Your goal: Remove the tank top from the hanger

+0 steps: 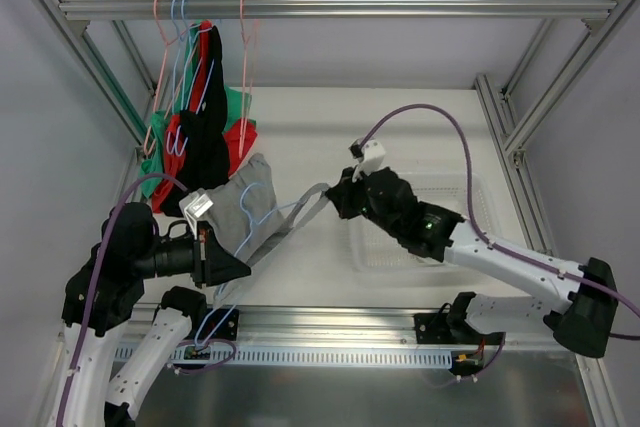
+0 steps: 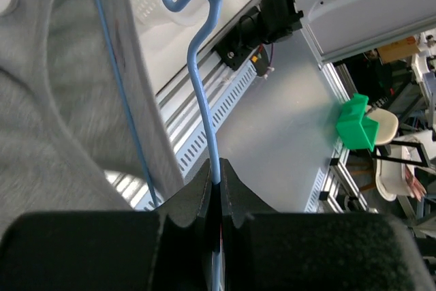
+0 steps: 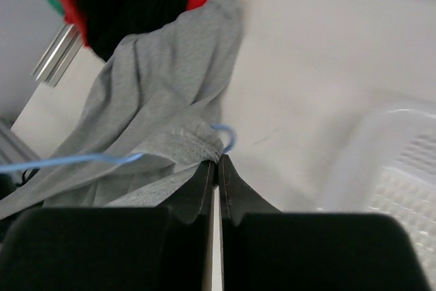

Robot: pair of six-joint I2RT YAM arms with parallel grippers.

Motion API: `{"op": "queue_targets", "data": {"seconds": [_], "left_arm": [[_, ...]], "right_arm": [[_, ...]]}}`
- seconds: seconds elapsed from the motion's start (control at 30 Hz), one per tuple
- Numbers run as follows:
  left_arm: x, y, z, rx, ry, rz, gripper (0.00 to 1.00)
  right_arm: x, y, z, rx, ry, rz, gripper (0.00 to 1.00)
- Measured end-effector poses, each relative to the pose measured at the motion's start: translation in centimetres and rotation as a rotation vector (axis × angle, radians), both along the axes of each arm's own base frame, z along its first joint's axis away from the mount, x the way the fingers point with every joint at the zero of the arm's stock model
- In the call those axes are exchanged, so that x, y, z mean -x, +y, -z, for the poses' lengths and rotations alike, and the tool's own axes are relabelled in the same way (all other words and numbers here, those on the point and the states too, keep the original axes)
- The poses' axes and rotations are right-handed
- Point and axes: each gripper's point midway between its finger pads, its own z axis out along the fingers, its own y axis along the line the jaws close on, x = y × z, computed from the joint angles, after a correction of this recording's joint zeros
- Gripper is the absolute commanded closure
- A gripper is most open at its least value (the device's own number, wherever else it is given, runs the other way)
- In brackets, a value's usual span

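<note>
The grey tank top (image 1: 243,209) hangs on a light blue wire hanger (image 1: 262,215) between my two arms. My left gripper (image 1: 226,267) is shut on the hanger's wire, which runs up out of the closed jaws in the left wrist view (image 2: 216,172), with the grey cloth (image 2: 54,100) at the left. My right gripper (image 1: 336,197) is shut on a strap edge of the tank top (image 3: 157,93). Its jaw tips (image 3: 218,160) pinch the taut strap beside the hanger's blue end loop (image 3: 228,138). The strap (image 1: 310,203) stretches from the garment to the right gripper.
Several more hangers with red, black and green garments (image 1: 205,122) hang from the top rail (image 1: 340,7) at the back left. A clear plastic basket (image 1: 470,197) sits on the table under the right arm and shows in the right wrist view (image 3: 402,189).
</note>
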Motion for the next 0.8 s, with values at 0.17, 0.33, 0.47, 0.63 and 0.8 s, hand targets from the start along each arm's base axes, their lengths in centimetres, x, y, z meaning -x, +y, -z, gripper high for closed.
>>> {"op": "queue_targets", "data": {"seconds": [0.17, 0.33, 0.47, 0.63, 0.8], "left_arm": [[-0.1, -0.7, -2.8, 0.041, -0.031, 0.06, 1.0], [-1.1, -1.5, -10.2, 0.144, -0.216, 0.075, 1.0], [-2.1, -2.0, -17.1, 0.244, -0.4, 0.073, 1.0], [-4.5, -2.4, -24.1, 0.405, -0.63, 0.022, 1.0], [-6.0, -2.0, -28.7, 0.602, -0.847, -0.048, 1.0]], "right_arm": [[-5.7, -7.2, -3.7, 0.005, -0.037, 0.226, 1.0], [-5.3, -8.1, -6.0, -0.001, -0.045, 0.184, 1.0], [-2.7, -8.2, -9.3, -0.057, -0.068, 0.079, 1.0], [3.0, -8.9, -19.1, -0.268, -0.193, -0.117, 1.0], [9.3, -9.1, -25.3, -0.433, -0.261, -0.346, 1.0]]}}
